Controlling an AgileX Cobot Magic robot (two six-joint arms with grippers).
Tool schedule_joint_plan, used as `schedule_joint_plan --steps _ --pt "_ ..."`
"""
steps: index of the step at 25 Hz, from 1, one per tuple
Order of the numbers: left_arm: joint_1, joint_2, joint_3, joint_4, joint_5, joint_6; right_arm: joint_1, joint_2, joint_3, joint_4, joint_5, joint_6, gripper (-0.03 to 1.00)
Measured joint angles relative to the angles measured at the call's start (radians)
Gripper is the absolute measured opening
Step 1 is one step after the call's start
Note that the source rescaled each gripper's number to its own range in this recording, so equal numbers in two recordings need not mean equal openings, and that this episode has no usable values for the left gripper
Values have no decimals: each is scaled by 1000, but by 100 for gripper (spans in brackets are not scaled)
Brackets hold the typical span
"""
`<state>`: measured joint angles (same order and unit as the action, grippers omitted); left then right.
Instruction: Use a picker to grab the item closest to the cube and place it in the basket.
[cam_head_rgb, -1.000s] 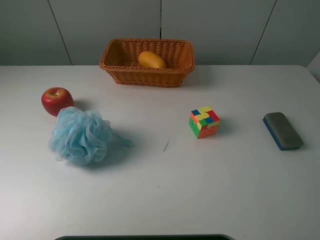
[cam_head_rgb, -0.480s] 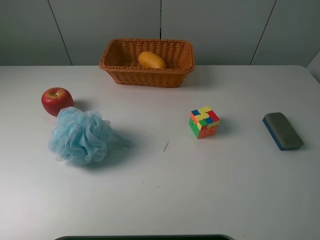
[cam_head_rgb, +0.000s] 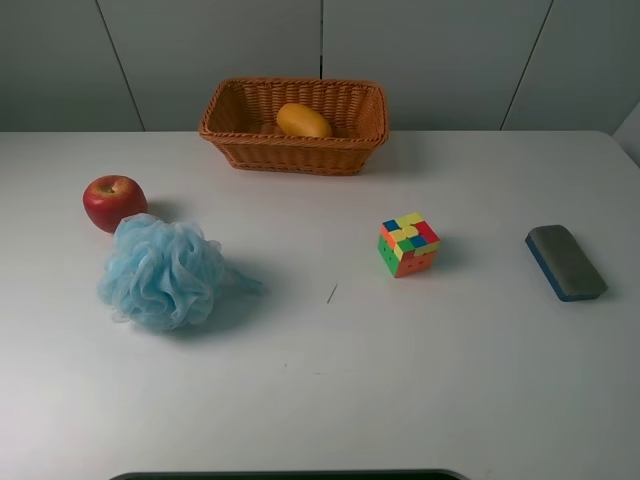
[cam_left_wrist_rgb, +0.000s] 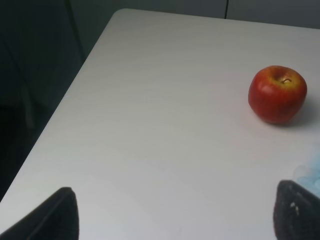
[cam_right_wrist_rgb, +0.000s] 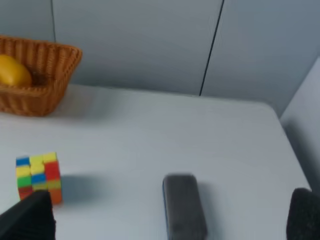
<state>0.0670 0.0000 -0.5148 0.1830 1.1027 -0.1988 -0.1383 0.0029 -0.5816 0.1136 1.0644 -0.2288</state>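
You see neither arm in the high view, only a dark strip along the bottom edge of the frame. In the left wrist view only the two dark fingertips (cam_left_wrist_rgb: 47, 216) of the left gripper (cam_left_wrist_rgb: 175, 217) show, cut off at the lower corners; they stand wide apart with bare table (cam_left_wrist_rgb: 150, 125) between them, holding nothing. The right gripper (cam_right_wrist_rgb: 167, 217) is likewise reduced to two dark tips at the lower corners of its view, spread wide and empty.

The sponge (cam_head_rgb: 160, 272), a pale blue ruffled ball, appears in the left wrist view only as a blurred sliver at the right edge. The right wrist view is soft, so the cube (cam_right_wrist_rgb: 38, 177) and the eraser (cam_right_wrist_rgb: 184, 207) lack detail there.

The eraser (cam_head_rgb: 566, 262) lies at the right of the high view, a little below centre height, well apart from the cube (cam_head_rgb: 408, 244) at centre right. It lies flat, grey face up with a blue edge, its long axis running from upper left to lower right.

The apple (cam_head_rgb: 114, 202) sits at the left, just above the sponge. The basket (cam_head_rgb: 220, 118) stands at top centre with a yellow fruit (cam_head_rgb: 303, 120) inside.
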Motion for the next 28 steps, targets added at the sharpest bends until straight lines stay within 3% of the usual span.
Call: schedule_joint_plan --steps 2,8,28 --pt "0 0 0 0 0 0 0 0 5 -20 58 33 100" --pt "0 0 0 0 0 0 0 0 40 -70 101 143 100" --pt "0 0 0 2 0 0 68 0 39 -126 103 229 100"
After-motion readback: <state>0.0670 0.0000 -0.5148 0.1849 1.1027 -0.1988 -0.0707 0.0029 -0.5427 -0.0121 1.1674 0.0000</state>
